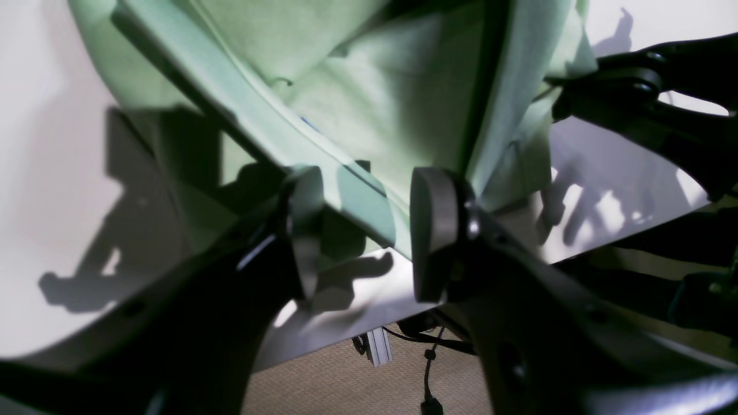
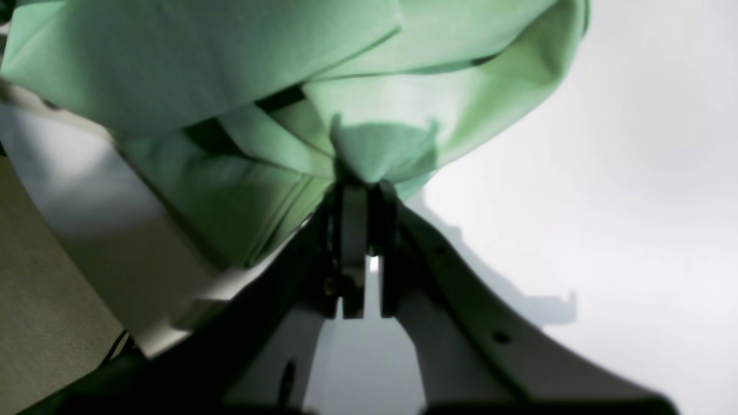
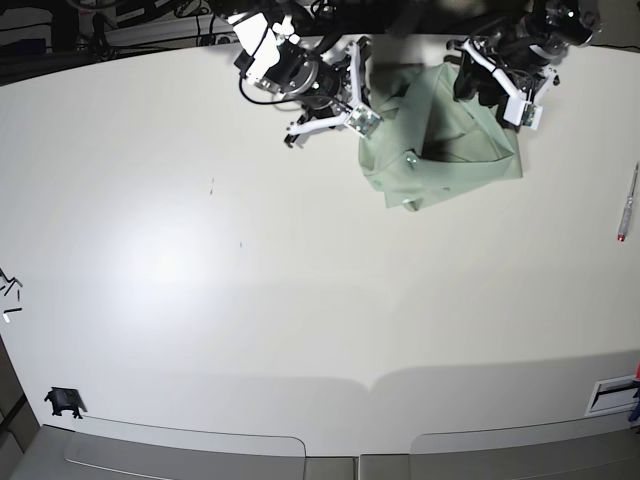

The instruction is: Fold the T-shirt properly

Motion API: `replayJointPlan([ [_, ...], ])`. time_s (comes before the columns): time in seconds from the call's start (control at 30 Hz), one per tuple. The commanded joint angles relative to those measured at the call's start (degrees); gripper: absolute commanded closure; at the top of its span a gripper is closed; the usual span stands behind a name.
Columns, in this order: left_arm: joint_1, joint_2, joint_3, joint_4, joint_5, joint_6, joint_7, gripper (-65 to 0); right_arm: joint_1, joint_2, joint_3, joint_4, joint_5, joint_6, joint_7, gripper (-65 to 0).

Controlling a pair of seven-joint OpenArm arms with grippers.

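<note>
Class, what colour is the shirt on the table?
Pale sage-green cotton T-shirt; right wrist view shows it best.

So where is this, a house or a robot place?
Probably a robot lab: two arms work over one big white table, with cables behind it and a shirt and a few small things on it.

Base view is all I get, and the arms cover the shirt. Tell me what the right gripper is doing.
Observer: In the right wrist view, the right gripper is shut on a bunched pinch of the shirt.
Operator: Now report the left gripper.
Observer: In the left wrist view, the left gripper is open. A hemmed edge of the shirt runs between its jaws, not pinched.
Operator: Describe the cloth by the right gripper.
Observer: It is piled in several overlapping folds, not lying flat.
</note>
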Motion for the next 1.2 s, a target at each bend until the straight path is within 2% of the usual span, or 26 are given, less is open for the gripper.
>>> replayJointPlan([
  [0.0, 0.2, -0.3, -0.2, 0.9, -0.6, -0.1, -1.1, -23.7, 0.3, -0.3, -0.1, 1.0, 0.4, -0.3, 1.1, 0.0],
  [0.13, 0.2, -0.3, -0.2, 0.9, -2.2, -0.2, -1.2, -34.4, 0.3, -0.3, -0.1, 1.0, 0.4, -0.3, 1.2, 0.0],
  [0.2, 0.2, -0.3, -0.2, 0.9, -0.3, 0.5, -1.6, -36.8, 0.3, -0.3, -0.1, 1.0, 0.4, -0.3, 1.2, 0.0],
  [0.3, 0.2, -0.3, -0.2, 0.7, 6.8, 6.9, -2.8, -36.8, 0.3, -0.3, -0.1, 1.0, 0.4, -0.3, 1.1, 0.0],
  [0.37, 0.2, -0.3, -0.2, 0.7, 9.0, 9.3, -2.8, -36.8, 0.3, -0.3, -0.1, 1.0, 0.4, -0.3, 1.2, 0.0],
  [0.5, 0.6, -0.3, -0.1, 0.6, 4.2, 7.8, -2.5, -36.5, 0.3, -0.3, -0.1, 1.0, 0.5, -0.3, 1.4, 0.0],
  [0.77, 0.2, 0.0, 6.8, -6.1, 3.5, 7.0, -3.3, -36.0, 0.3, -0.3, -0.1, 1.0, 0.4, -0.3, 1.4, 0.0],
  [1.03, -0.8, 0.0, 7.5, -5.2, 4.0, 6.0, -3.0, -10.9, 0.3, -0.3, -0.1, 1.0, 0.4, -0.3, 1.0, 0.0],
  [1.1, -0.9, -0.1, 7.5, -4.8, 4.5, 6.0, -2.8, -2.0, 0.3, -0.3, -0.1, 1.0, 0.4, -0.3, 0.4, 0.0],
  [1.17, -1.0, -0.2, 7.2, -4.0, 7.5, 5.9, -2.8, 0.0, 0.3, -0.3, 0.0, 1.7, 0.3, -0.3, -1.3, 0.0],
])
